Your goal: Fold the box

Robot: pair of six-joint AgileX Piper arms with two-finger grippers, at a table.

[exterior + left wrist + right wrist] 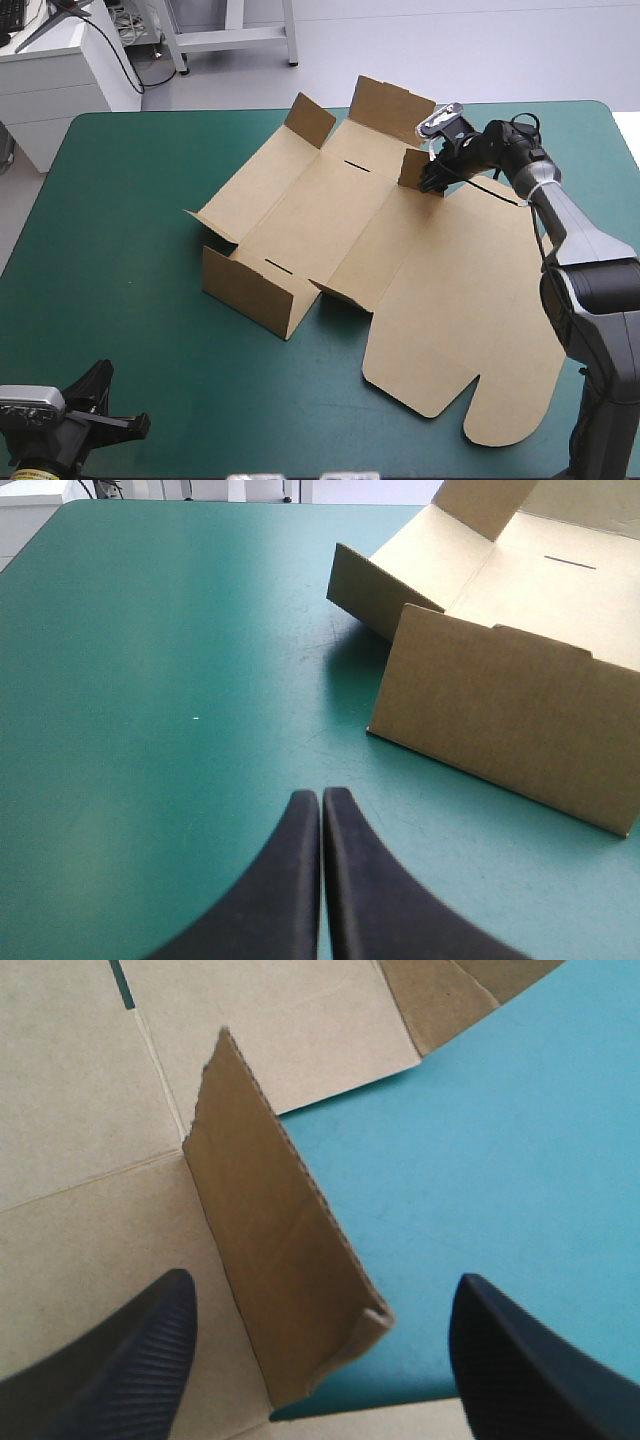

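Note:
The brown box (340, 230) lies as a cut sheet across the middle of the table, its near-left and far walls raised, its rounded lid flat toward the front right. My right gripper (432, 178) hovers open at the sheet's far right side. In the right wrist view a small raised side flap (280, 1260) stands between its black fingers (120, 1360), touching neither. My left gripper (321, 810) is shut and empty, well above the teal-green cover, with the box's near wall (500, 720) ahead of it. In the high view that gripper (120, 425) sits at the front left corner.
The teal-green cover (120, 250) lies bare on the left side and along the front. The lid panel (470, 320) reaches close to the table's front right edge. White furniture (60, 70) stands beyond the far left corner.

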